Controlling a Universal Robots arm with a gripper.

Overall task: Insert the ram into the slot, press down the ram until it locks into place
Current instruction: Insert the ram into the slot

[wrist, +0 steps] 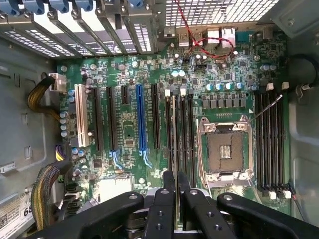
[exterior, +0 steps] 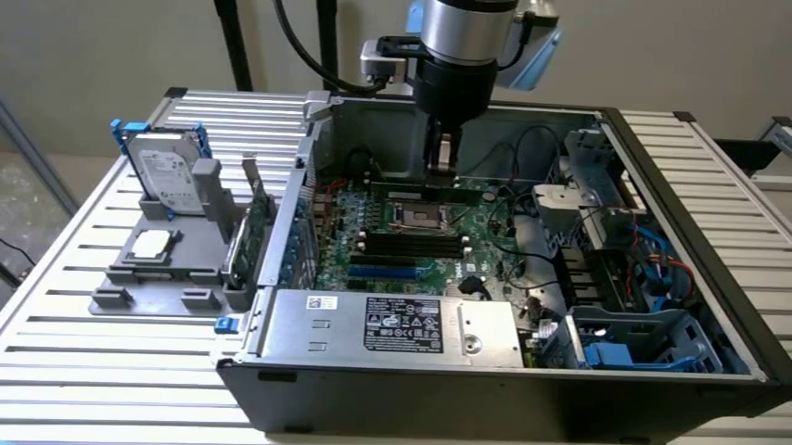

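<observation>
Inside the open computer case (exterior: 495,399), the exterior view has the gripper (exterior: 442,167) narrowly pinching the ram (exterior: 409,194) by its top edge, level over the motherboard (exterior: 483,250). At the wrist view, the fingers (wrist: 168,194) clamp the ram (wrist: 175,144) edge-on, running along the slot (wrist: 170,124) beside the processor socket (wrist: 224,149).

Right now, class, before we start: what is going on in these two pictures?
A robot arm is reaching into an open PC case. Its gripper is closed on the ram, holding it edge-down over the motherboard. The stick lines up with the black slots beside the CPU socket. It is not yet seated in a slot.
</observation>
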